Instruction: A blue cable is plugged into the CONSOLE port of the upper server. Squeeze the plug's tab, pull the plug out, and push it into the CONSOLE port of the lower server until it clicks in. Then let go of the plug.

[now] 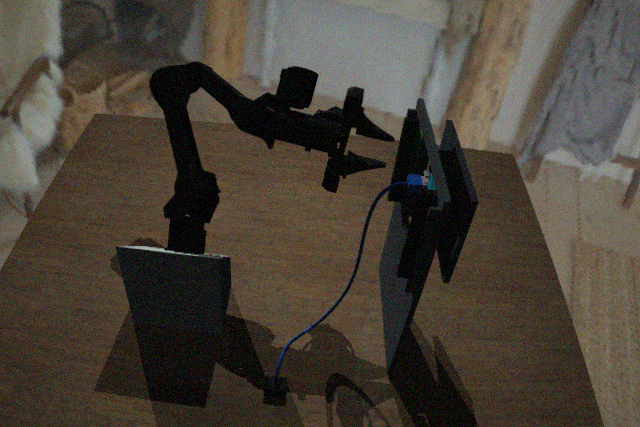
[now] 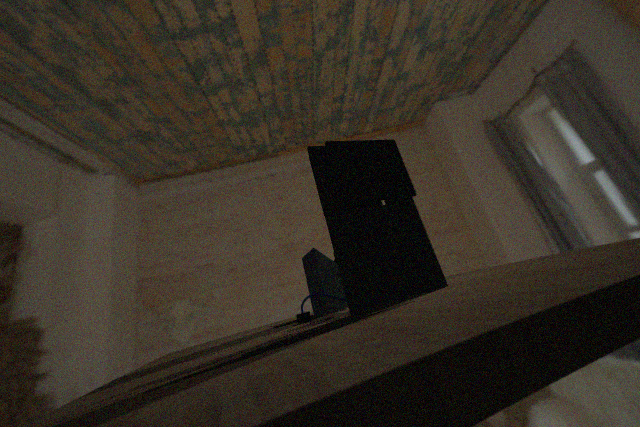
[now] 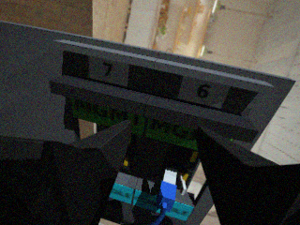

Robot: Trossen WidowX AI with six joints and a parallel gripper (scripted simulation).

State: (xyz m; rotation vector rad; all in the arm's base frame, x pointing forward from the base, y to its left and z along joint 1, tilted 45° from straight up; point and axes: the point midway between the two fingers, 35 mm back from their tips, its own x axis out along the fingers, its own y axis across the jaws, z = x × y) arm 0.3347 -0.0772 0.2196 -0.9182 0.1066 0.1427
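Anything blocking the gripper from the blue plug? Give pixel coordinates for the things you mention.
Nothing visible stands between the open gripper [image 1: 390, 152] [image 3: 164, 126] and the blue plug [image 1: 414, 180] [image 3: 168, 189]. The blue cable [image 1: 357, 257] [image 3: 159, 217] trails off the plug's rear, away from the servers. Whether the lower port's path is free, I can't tell.

Wooden table [image 1: 289, 215] [image 2: 465, 329], pale walls [image 1: 356, 45] [image 2: 232, 236], curtained window [image 2: 578, 148]

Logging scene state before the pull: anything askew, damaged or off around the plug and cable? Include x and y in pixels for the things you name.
Nothing stands out. The blue rectangular plug [image 1: 414, 180] [image 3: 168, 189] sits at the server face, and its thin blue cable [image 1: 356, 268] curves unkinked down to a small black block [image 1: 275, 391] [image 2: 303, 316] on the tabletop.
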